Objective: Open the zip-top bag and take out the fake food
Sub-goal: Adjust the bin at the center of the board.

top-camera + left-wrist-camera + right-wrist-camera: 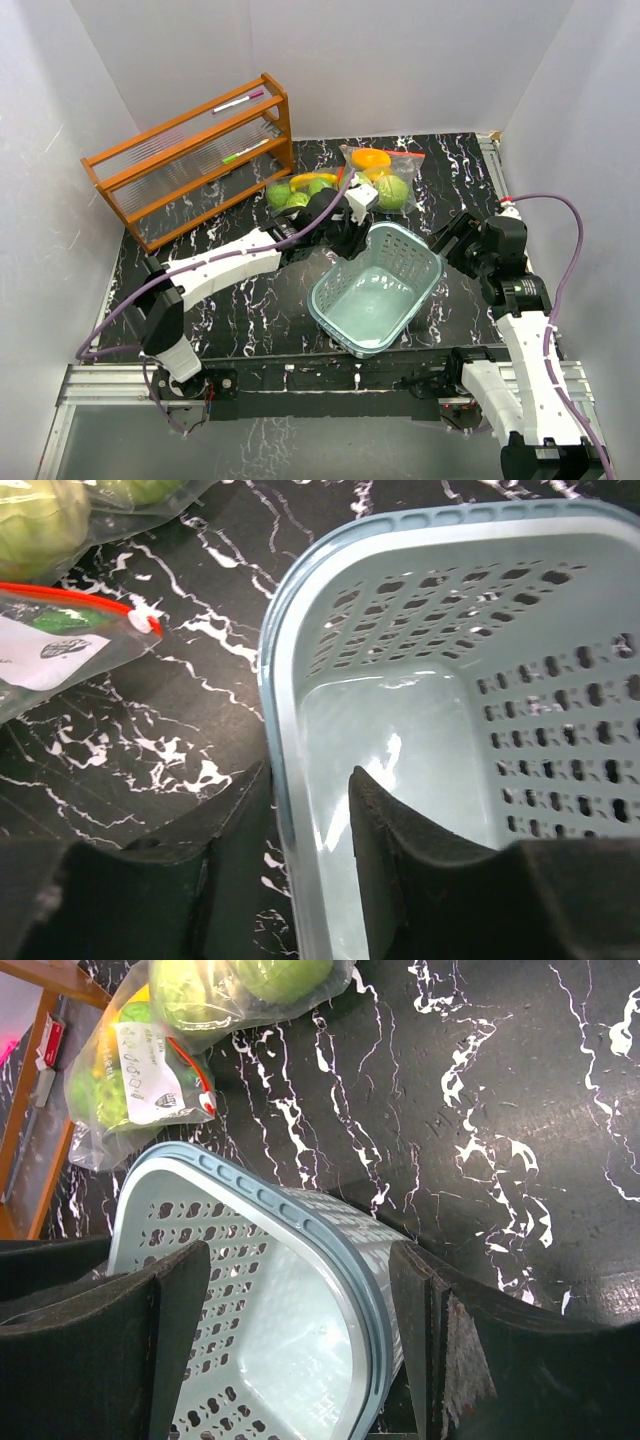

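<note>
The left arm point(225, 262) reaches from the lower left to mid-frame, the left hand point(350, 232) parted and angled down. The right arm point(520, 330) climbs the right edge, elbow bent, the right hand point(447, 243) spread wide, facing centre.

Top camera overhead, looking down; wrist cameras close (both share basket point(278, 680)).

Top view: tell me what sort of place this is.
Likely a robot test bench: white panels box in a black marbled table, arms are bolted to a metal frame, and the bag holds toy food.
</note>
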You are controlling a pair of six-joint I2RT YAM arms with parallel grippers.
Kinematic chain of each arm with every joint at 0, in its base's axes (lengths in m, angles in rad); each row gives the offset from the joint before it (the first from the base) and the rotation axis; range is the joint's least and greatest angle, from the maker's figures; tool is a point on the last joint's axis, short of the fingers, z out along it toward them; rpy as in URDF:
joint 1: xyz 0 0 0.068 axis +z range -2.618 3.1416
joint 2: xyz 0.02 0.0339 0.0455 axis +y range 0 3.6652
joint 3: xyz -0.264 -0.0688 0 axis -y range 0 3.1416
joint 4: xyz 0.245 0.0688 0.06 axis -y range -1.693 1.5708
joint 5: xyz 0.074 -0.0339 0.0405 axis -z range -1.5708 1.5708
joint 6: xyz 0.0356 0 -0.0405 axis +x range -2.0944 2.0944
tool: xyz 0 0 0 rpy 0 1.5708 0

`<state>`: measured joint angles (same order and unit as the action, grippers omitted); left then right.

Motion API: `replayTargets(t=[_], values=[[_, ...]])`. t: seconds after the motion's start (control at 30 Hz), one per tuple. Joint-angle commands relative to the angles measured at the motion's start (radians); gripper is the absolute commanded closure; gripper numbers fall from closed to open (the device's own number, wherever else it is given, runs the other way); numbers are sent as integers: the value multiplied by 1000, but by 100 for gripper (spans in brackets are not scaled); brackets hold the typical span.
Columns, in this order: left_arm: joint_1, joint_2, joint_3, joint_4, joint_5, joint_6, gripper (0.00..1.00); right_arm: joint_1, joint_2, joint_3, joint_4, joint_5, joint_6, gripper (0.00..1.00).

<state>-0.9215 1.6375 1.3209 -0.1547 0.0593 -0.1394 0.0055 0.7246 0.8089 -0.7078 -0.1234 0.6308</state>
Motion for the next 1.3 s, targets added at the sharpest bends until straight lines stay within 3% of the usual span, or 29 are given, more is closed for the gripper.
replayTargets(t=[0.0, 0.17, 0.3, 0.67, 0.83, 1.07, 1.1, 1.17, 1.27], values=[[-7, 39, 7, -41, -52, 16, 69, -1, -27, 48, -5, 21, -13, 24], [-9, 70, 37, -37, -95, 1, 77, -2, -37, 33, -7, 8, -9, 24], [-9, 78, 69, -44, -147, -11, 100, -1, -38, 32, -7, -11, -6, 25], [-8, 198, 312, -109, -420, -146, 100, -1, 9, 60, -1, -58, 13, 25], [-7, 257, 340, -110, -579, -279, 100, -1, 54, 57, 21, -32, -5, 28], [-7, 287, 307, -75, -590, -400, 100, -1, 130, 74, 33, 47, -72, 46], [-7, 292, 307, -74, -587, -408, 99, -1, 138, 85, 31, 61, -79, 46], [-7, 295, 306, -75, -580, -419, 74, -1, 148, 112, 23, 96, -92, 46], [-7, 276, 286, -66, -574, -429, 54, -1, 148, 164, 23, 122, -110, 45]])
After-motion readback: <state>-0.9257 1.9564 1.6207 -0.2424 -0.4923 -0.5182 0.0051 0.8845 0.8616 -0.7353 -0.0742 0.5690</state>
